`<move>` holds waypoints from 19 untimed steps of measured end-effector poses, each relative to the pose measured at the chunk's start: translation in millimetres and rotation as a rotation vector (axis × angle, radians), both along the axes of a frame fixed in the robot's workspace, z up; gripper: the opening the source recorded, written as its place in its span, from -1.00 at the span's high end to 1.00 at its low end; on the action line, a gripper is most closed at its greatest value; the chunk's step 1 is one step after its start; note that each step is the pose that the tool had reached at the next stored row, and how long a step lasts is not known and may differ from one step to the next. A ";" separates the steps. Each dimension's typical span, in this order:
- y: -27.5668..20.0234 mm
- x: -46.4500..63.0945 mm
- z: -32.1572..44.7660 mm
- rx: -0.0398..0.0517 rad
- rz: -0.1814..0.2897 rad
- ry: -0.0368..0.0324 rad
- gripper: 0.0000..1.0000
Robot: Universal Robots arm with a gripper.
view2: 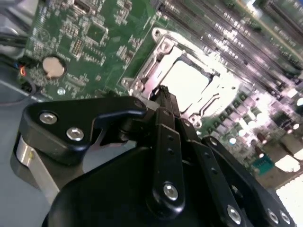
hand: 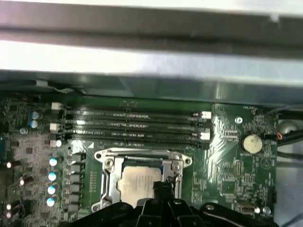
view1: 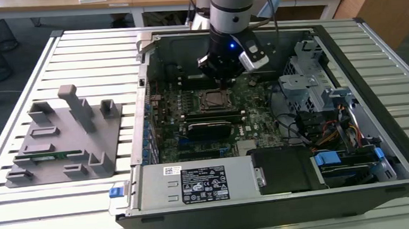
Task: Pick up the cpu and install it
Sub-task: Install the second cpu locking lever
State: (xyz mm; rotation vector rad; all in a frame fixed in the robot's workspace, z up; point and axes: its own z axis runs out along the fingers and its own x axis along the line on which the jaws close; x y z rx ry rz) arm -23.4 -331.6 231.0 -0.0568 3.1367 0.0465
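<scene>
On the exterior view's left, a grey fixture (view1: 60,136) sits on the table (view1: 25,210), well apart from the jaws (view1: 221,81). The jaws look clenched and empty; just beneath them the cpu (view2: 187,82) lies in the socket (hand: 142,177). A skewed seat could bend contacts.

The cpu (hand: 138,183) looks silvery-grey, perhaps glare-washed; the motherboard (hand: 227,156) is green; the gripper (view2: 163,94) is black.

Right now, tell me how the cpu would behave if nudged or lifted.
The cpu looks like a thin, flat metal-topped square, so probably stiff and light. Lying within the socket frame, it likely won't slide sideways. Its smooth top may be slippery, with little edge for the hand to catch.
</scene>
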 end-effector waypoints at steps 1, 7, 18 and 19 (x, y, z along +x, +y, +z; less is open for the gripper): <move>-3.0 -0.1 0.0 0.0000 0.000 0.0002 0.79; -25.7 -0.1 -0.1 0.0002 0.000 0.0008 0.79; -43.0 -4.8 -0.3 0.0042 0.000 0.0148 0.79; -45.5 -6.1 -0.4 0.0045 0.000 0.0148 0.79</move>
